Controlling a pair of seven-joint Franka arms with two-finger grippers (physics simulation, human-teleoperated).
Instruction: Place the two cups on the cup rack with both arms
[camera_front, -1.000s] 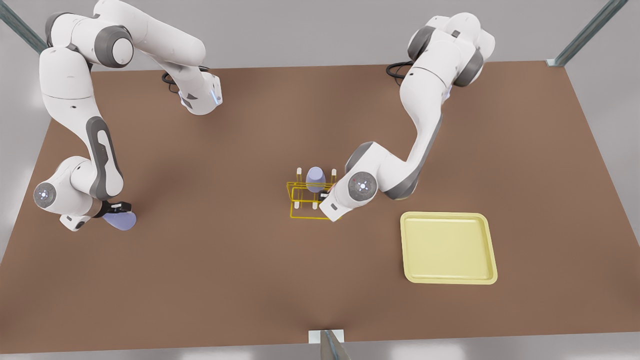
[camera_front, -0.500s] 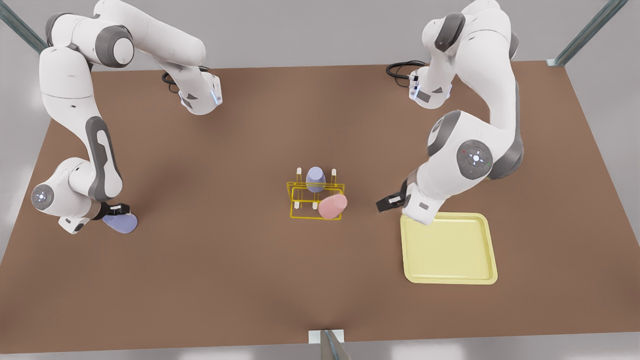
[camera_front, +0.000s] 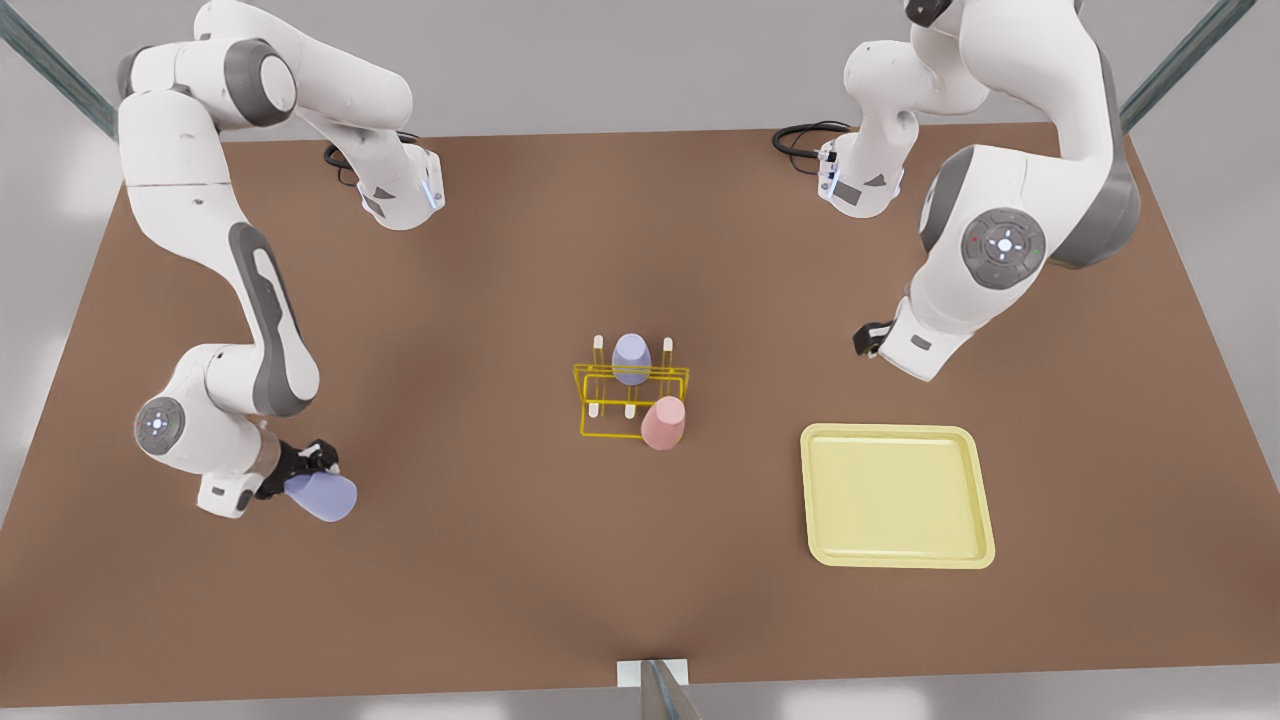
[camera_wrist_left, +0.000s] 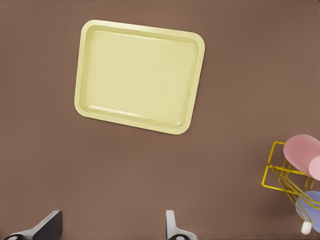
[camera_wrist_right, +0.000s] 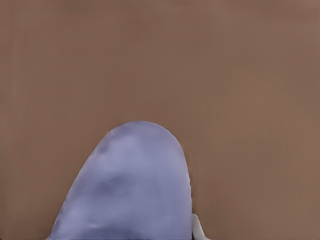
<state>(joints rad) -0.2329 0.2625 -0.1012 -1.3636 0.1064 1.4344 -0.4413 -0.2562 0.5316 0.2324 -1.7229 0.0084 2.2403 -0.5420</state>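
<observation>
— Where did things stand?
— My right gripper (camera_front: 312, 478) gripped a lavender cup (camera_front: 322, 496) at the rack's (camera_front: 632, 405) eight o'clock; the pink cup (camera_front: 663, 422) sat racked.
— And the left?
— My left gripper (camera_front: 866, 339) hung wide open, empty, at two o'clock; tray (camera_front: 897, 496) at four.

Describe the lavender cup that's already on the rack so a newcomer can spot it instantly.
Find the yellow wire cup rack mid-table. The lavender cup sits upside down on a peg in its far row. Its neighbour, the pink cup, is at the near corner; the other lavender cup is in the right gripper.
</observation>
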